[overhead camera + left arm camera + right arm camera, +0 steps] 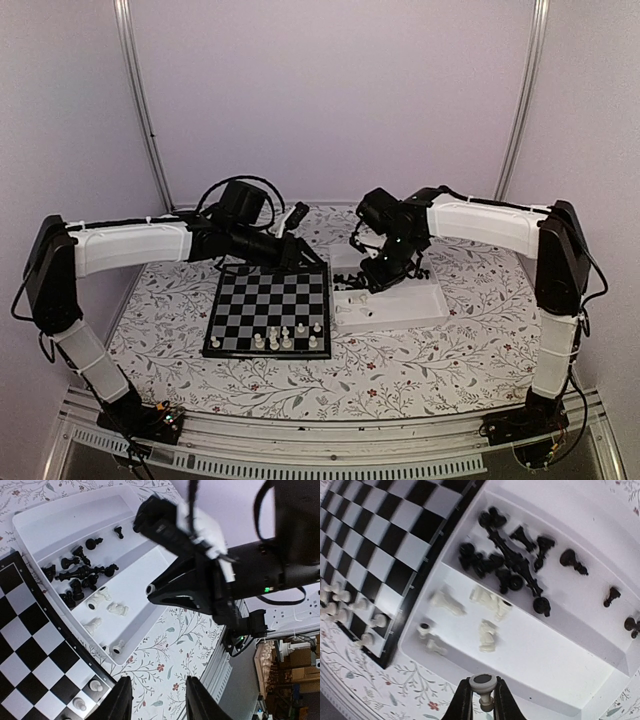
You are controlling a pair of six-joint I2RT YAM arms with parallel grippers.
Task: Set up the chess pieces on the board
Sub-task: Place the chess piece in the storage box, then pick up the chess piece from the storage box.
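Right end effector (483, 702) pinches a tiny white plastic pawn (483, 681) above the white three-compartment tray (555, 677), apparently bound for the checked black-and-grey chessboard (268, 298) at nine o'clock; left end effector (156, 700) hovers half-open, empty.

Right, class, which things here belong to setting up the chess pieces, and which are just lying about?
Job: board; white pieces on it; loose pieces in the tray; white piece in right gripper.
Lying about: floral tablecloth; background poles.
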